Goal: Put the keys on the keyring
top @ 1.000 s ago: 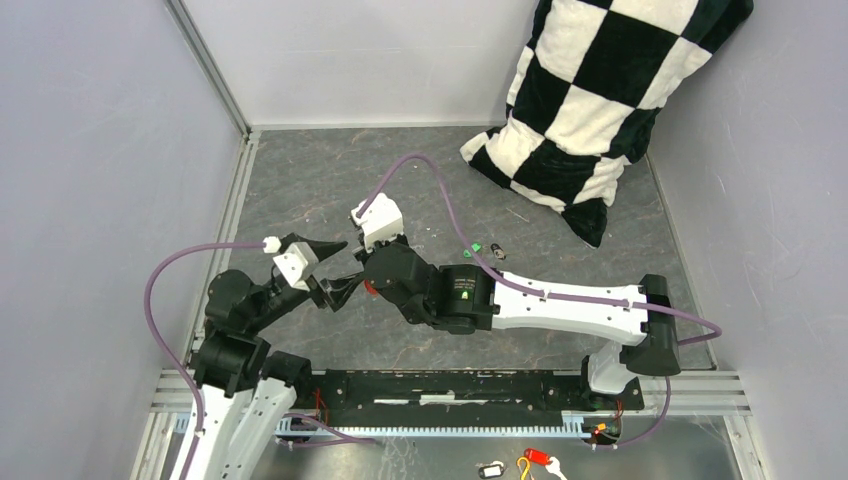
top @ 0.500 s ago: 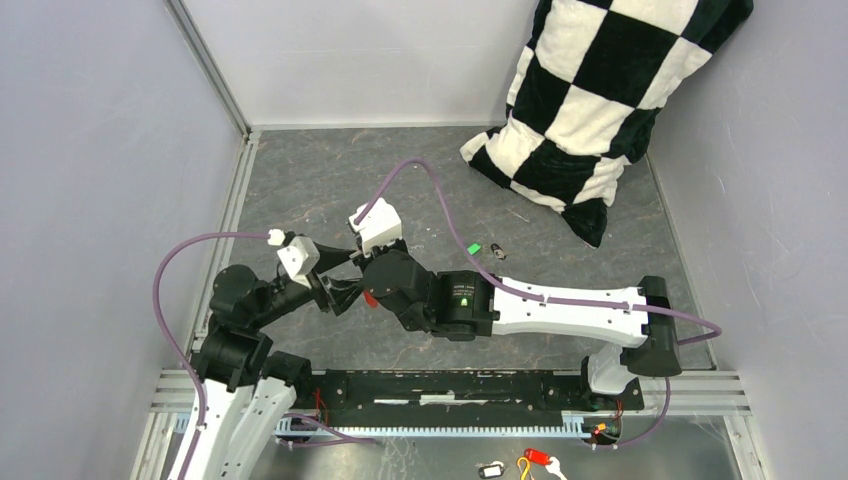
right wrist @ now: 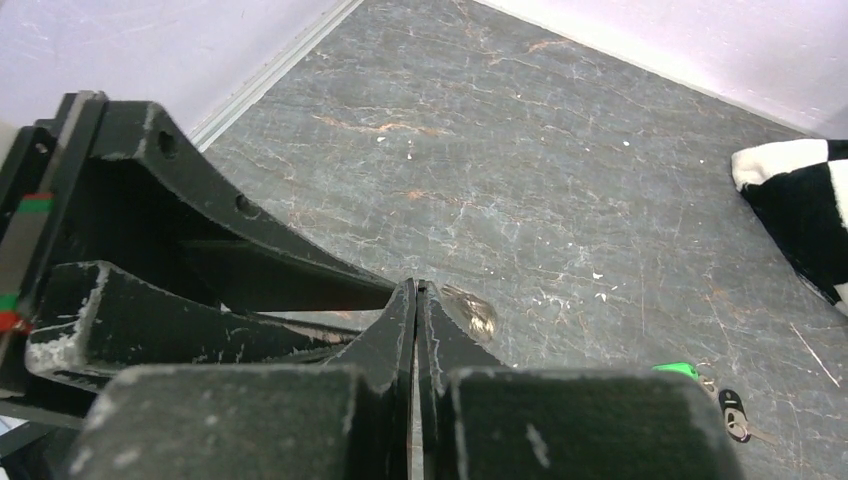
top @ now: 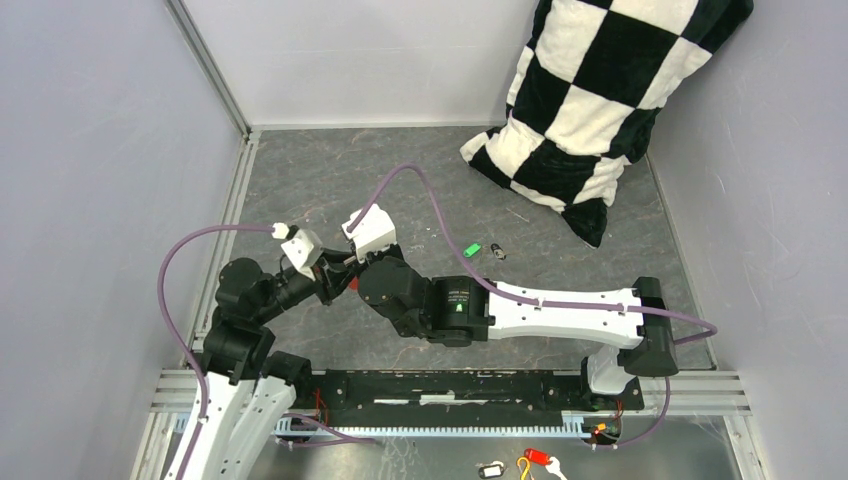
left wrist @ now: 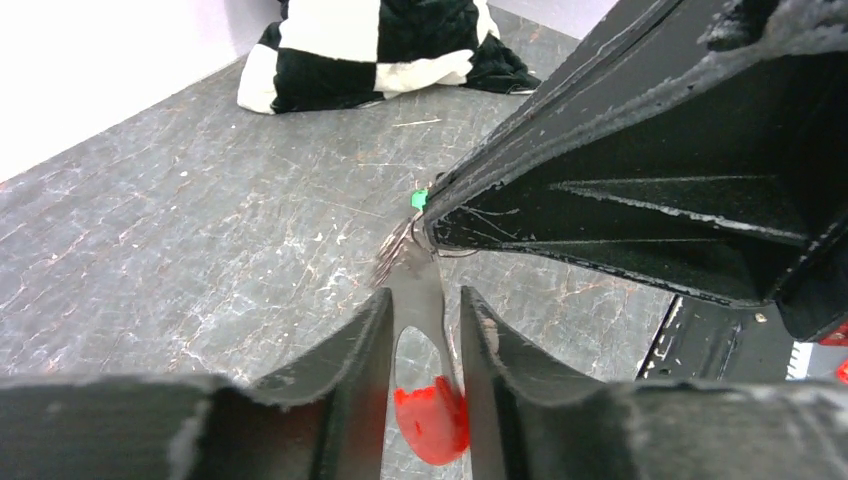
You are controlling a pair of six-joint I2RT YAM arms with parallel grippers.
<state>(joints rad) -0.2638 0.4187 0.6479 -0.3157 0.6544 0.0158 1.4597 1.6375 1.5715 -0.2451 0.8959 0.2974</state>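
Observation:
My right gripper (top: 352, 262) (right wrist: 417, 290) is shut, and the thin silvery keyring (right wrist: 470, 312) shows right at its tip. In the left wrist view the keyring (left wrist: 395, 250) is a blur at that tip. A long red key (left wrist: 432, 420) reaches down from there, its grey blade pointing at the ring. My left gripper (top: 338, 272) (left wrist: 425, 300) is closing its fingers on both sides of this key. A short green key (top: 472, 249) (right wrist: 678, 370) and a small dark key (top: 497, 251) (right wrist: 733, 412) lie together on the grey floor, to the right of both grippers.
A black-and-white checkered pillow (top: 600, 90) leans in the far right corner. Purple cables (top: 420, 172) arc over both wrists. A red tag with a yellow loop (top: 535, 460) and a black-framed white tag (top: 490, 468) lie beyond the near rail. Walls close in the left and back.
My left gripper has stayed close to the right gripper's tip, and its jaws have narrowed around the red key. The right arm has shifted slightly left.

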